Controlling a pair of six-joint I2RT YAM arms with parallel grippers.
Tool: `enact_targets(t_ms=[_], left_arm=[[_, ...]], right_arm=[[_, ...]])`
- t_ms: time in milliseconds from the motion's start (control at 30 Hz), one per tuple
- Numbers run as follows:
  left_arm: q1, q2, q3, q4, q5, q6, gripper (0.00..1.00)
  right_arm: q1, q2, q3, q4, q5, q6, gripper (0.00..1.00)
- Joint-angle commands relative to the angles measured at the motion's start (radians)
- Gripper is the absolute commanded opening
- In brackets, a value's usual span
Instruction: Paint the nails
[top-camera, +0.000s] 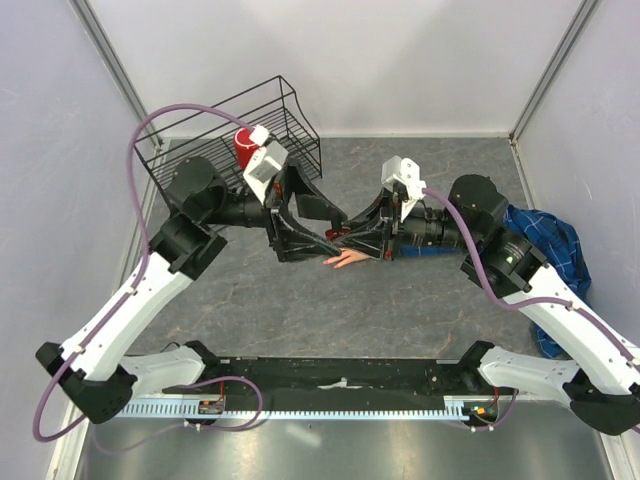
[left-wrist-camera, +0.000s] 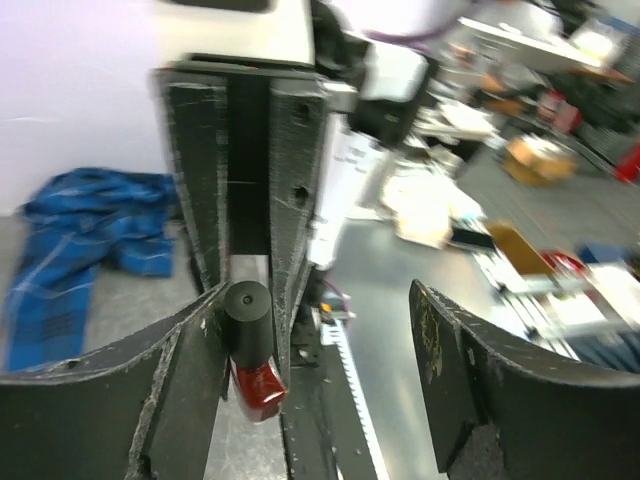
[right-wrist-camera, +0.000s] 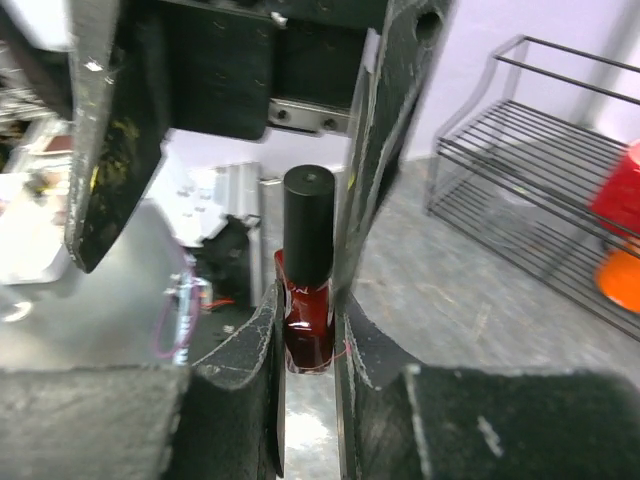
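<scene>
My right gripper (top-camera: 345, 237) (right-wrist-camera: 308, 300) is shut on a small dark red polish bottle (right-wrist-camera: 307, 325) with a black cap (right-wrist-camera: 309, 215), holding it up off the table. My left gripper (top-camera: 322, 238) (left-wrist-camera: 318, 295) is open, its jaws wide apart around the cap (left-wrist-camera: 246, 315). One left finger (left-wrist-camera: 150, 400) rests against the cap and the other (left-wrist-camera: 500, 390) stands well clear. The peach fake hand (top-camera: 345, 261) lies on the table just below both grippers, partly hidden by them. Its nails are too small to make out.
A black wire basket (top-camera: 275, 125) (right-wrist-camera: 540, 190) stands at the back left with a red cup (top-camera: 245, 148) in it. Blue plaid cloth (top-camera: 548, 240) (left-wrist-camera: 80, 230) lies at the right. A black rail (top-camera: 340, 385) runs along the near edge.
</scene>
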Motion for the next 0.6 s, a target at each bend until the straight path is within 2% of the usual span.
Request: enact_targets(t_ms=[0,33,133,200,233,300,400,467,567], left_arm=[[0.016,-0.041,0.063,-0.227,-0.361,0.090,0.76],[0.016,-0.036,0.084,-0.250,-0.454,0.066,0.75],[0.016,-0.007,0.115,-0.315,-0.612,-0.001,0.71],[0.013,0.007,0.124,-0.318,-0.642,-0.019,0.61],[0.007,0.010,0.126,-0.318,-0.671,-0.028,0.60],[-0.014,0.021,0.136,-0.318,-0.690,-0.023,0.54],[-0.037,0.042,0.156,-0.318,-0.704,-0.017,0.52],[-0.050,0.053,0.164,-0.317,-0.676,-0.020,0.52],[-0.073,0.064,0.166,-0.304,-0.670,-0.014,0.58]], right_arm=[[0.001,-0.002,0.063,-0.084,0.223,-0.083,0.00],[0.001,-0.002,0.063,-0.087,0.246,-0.083,0.00],[0.001,0.004,0.066,-0.089,0.308,-0.109,0.00],[0.003,0.009,0.069,-0.092,0.326,-0.106,0.00],[0.003,0.009,0.069,-0.092,0.341,-0.107,0.00],[0.003,0.009,0.067,-0.093,0.352,-0.106,0.00],[0.003,0.006,0.064,-0.093,0.364,-0.107,0.00],[0.003,0.006,0.061,-0.093,0.368,-0.109,0.00],[0.004,0.007,0.060,-0.093,0.369,-0.107,0.00]])
